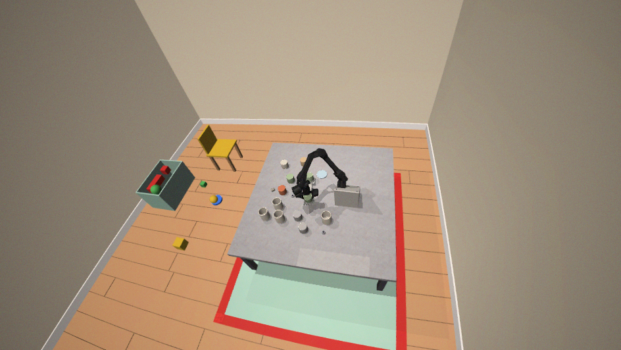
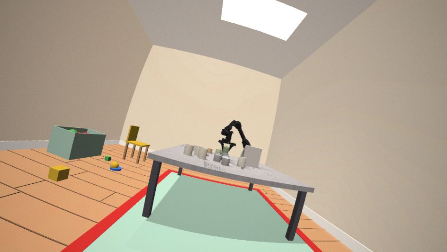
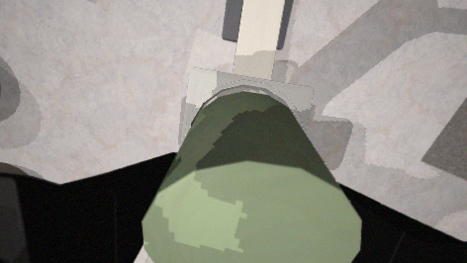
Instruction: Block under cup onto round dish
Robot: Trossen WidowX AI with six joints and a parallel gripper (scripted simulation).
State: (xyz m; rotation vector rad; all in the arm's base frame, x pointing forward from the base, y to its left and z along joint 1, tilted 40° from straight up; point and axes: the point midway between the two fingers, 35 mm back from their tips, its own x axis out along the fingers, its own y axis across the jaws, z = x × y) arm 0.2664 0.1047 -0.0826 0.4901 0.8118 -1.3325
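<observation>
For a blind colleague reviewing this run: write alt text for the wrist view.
A green cup fills the lower centre, clamped in the gripper and seen from above. Beyond its far end lies a pale square pad joined to a cream beam, on a grey table.

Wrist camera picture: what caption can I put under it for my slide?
The gripper holds a green cup over the pale pad at the end of the balance beam.

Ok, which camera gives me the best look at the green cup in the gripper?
The wrist view: the green cup fills the frame, with the balance pad below it. In the top view it is a small green spot under the arm; in the exterior view, a small shape among other cups.
</observation>
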